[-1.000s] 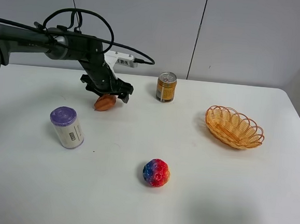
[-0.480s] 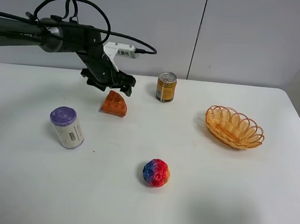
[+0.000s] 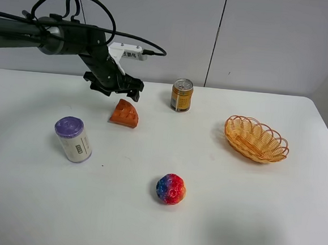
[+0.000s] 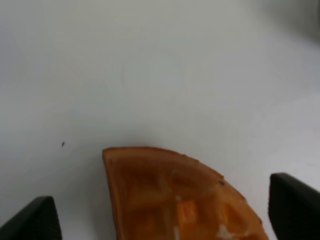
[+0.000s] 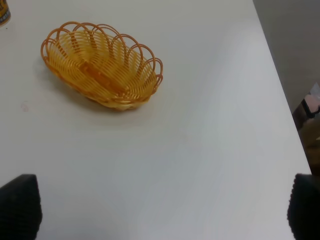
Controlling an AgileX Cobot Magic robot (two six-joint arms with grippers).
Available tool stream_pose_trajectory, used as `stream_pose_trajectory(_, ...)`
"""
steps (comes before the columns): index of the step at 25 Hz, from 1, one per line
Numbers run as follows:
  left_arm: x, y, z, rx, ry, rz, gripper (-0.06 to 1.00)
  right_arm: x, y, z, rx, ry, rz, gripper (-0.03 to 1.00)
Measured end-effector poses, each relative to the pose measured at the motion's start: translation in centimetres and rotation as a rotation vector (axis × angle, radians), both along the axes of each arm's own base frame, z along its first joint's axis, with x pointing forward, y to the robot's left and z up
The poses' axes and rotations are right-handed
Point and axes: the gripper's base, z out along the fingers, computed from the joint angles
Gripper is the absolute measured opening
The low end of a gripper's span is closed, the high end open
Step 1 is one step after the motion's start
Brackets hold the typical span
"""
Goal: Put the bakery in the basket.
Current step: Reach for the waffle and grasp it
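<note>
The bakery (image 3: 124,113), an orange-brown wedge with a waffle-grid top, lies flat on the white table left of centre. My left gripper (image 3: 114,87) hangs open just above and behind it, not touching it. In the left wrist view the bakery (image 4: 175,200) lies between and below the two spread black fingertips of the left gripper (image 4: 165,214). The golden wicker basket (image 3: 256,139) stands empty at the right and also shows in the right wrist view (image 5: 101,64). My right gripper (image 5: 161,207) is open and empty, well away from the basket. The right arm is out of the exterior view.
A gold drink can (image 3: 181,95) stands behind the middle. A white canister with a purple lid (image 3: 73,138) stands at the left front. A red-blue-yellow bumpy ball (image 3: 170,189) lies at the front centre. The table's right edge is just past the basket.
The left gripper was down around the bakery a second ago; it has let go, risen and drawn back to the left. The bakery now lies flat on the table.
</note>
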Motion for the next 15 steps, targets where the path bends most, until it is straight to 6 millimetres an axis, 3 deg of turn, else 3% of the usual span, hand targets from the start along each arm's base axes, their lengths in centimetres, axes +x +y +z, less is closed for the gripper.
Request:
stream_pose_trajectory(5, 0.0, 0.0, -2.1, 0.012, 0.044, 0.004, 0.82, 0.0, 0.0, 0.0, 0.0, 0.0, 0.0, 0.99)
stream_pose_trajectory(15, 0.0, -0.4, -3.7, -0.015, 0.081, 0.027, 0.82, 0.0, 0.0, 0.0, 0.0, 0.0, 0.0, 0.99)
